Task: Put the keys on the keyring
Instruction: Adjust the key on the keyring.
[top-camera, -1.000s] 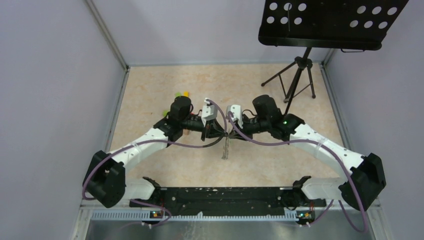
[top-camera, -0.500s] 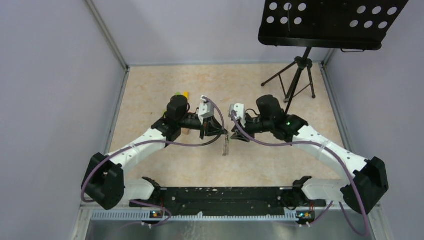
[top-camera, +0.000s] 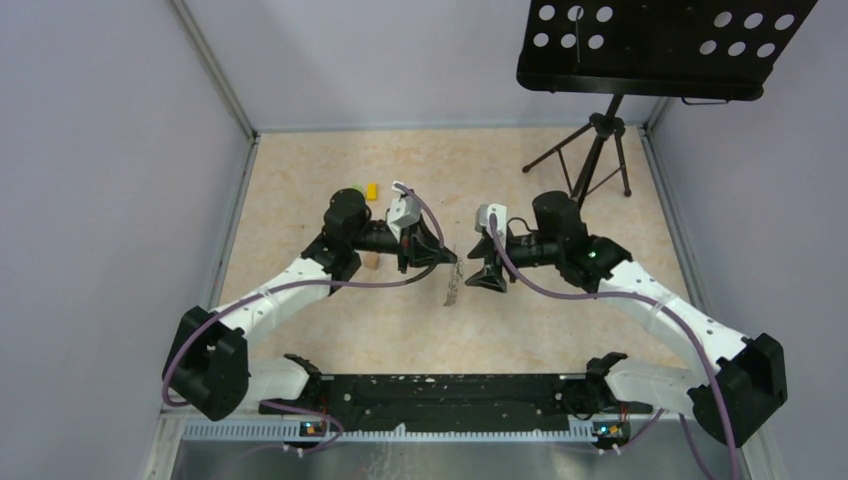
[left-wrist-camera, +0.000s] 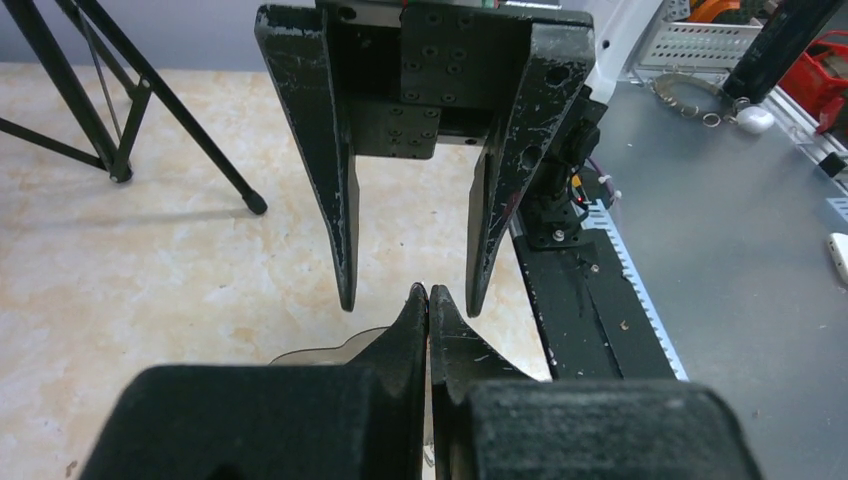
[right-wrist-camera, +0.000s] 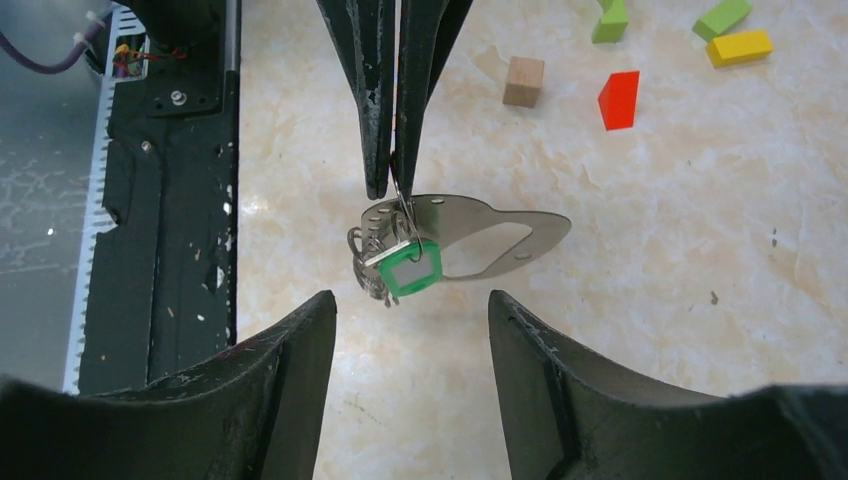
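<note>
Hanging below the left gripper (right-wrist-camera: 390, 190)'s tips, the keys (right-wrist-camera: 375, 262) are thin silver-grey metal, faintly shiny; one carries a bright green plastic tag (right-wrist-camera: 410, 268). The keyring (right-wrist-camera: 505, 228) beside them looks smooth, dull grey metal. The gripper's fingers (right-wrist-camera: 362, 80) are matt black, scuffed pale along their edges.
</note>
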